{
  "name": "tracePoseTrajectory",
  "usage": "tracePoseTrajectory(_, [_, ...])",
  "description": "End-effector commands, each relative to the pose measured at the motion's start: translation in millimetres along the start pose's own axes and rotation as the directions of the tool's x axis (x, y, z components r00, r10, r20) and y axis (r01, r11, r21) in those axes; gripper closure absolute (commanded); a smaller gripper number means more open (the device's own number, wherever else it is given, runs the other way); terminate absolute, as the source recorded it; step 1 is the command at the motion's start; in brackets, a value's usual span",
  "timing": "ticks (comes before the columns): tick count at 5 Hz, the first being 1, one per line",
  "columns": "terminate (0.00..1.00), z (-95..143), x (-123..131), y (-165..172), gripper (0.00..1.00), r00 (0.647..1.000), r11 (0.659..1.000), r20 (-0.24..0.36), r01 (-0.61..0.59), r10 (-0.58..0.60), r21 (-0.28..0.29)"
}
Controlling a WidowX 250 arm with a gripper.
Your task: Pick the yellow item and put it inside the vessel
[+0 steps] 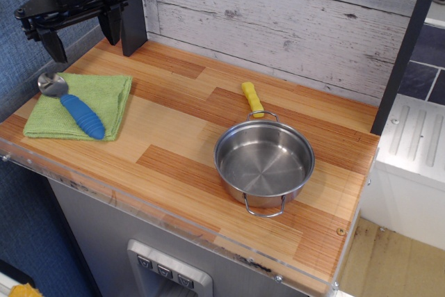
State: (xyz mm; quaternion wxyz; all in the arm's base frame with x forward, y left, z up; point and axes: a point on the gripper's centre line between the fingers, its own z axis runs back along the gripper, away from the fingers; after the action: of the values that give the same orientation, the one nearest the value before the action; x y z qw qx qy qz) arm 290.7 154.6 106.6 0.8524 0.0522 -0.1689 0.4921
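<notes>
Gripper (81,31) hanging high at far left, jaws spread wide and empty above the green cloth (83,102) bearing the blue spoon (76,110), risking grabbing the spoon instead of the yellow item (252,98) lying against the vessel (264,165) rim's far handle.

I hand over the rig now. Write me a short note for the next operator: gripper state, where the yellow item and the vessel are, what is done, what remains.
Gripper: jaws open, holding nothing, raised at the back left above the green cloth.
Yellow item: lies on the wooden counter just behind the vessel, its near end at the rear loop handle. Not yet picked.
Vessel: steel pot, upright, empty, right of centre.
Blue-handled spoon: on the cloth, not part of the job.
Done: nothing so far.
Left: move over to the yellow item, grasp it, lift it, release it inside the vessel.
</notes>
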Motion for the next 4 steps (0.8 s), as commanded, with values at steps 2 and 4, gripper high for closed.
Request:
tracePoseTrajectory(2, [0.0, -9, -8, -25, 0.0, 0.999, 0.999, -0.019, 0.041, -0.041, -0.025])
tracePoseTrajectory(4, [0.0, -21, -26, -69, 0.0, 0.996, 0.993, -0.036, 0.082, -0.085, -0.086])
